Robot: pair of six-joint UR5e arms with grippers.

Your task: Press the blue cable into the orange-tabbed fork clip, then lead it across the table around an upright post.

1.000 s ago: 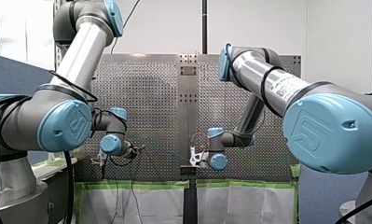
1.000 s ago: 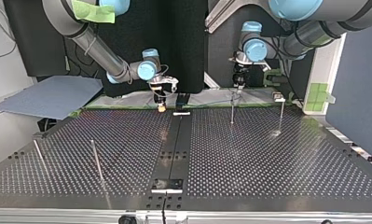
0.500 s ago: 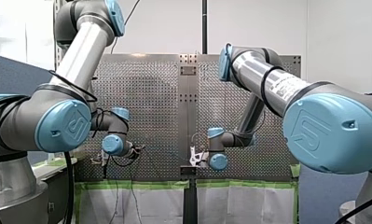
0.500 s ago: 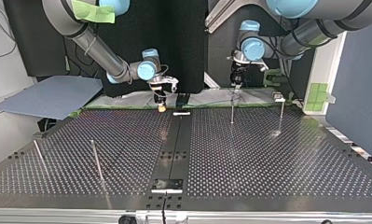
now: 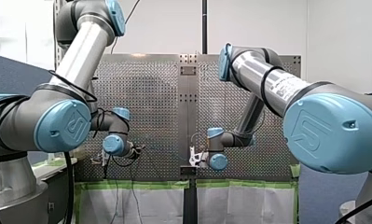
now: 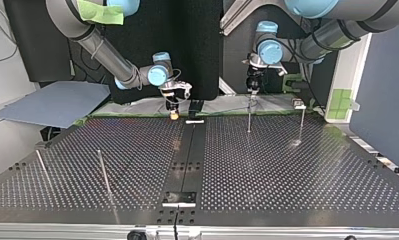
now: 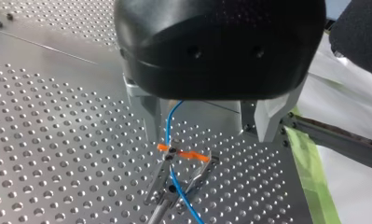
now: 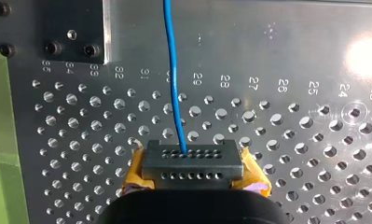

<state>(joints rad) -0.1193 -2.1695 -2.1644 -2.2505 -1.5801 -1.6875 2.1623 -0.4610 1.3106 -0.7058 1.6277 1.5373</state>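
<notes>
The blue cable (image 7: 168,126) lies in the orange-tabbed fork clip (image 7: 193,155), which tops a thin post (image 6: 249,119) at the table's far edge in the top view. My left gripper (image 7: 207,135) hangs open just above the clip, its metal fingers (image 7: 145,119) standing on either side of the cable without touching it. My right gripper (image 6: 173,113) is low over the table's far edge near the centre strip. Its yellow pads (image 8: 136,173) are shut on a dark perforated block, which the blue cable leaves to run straight ahead.
A second upright post (image 6: 301,122) stands at the top view's right, beside the clip post. Two more posts (image 6: 104,172) lean at that view's left. A blue-grey sheet (image 6: 57,102) lies off the table's far left corner. Green tape (image 7: 309,177) edges the table.
My left gripper has shifted a little sideways, toward the centre strip. My right arm has stayed where it was.
</notes>
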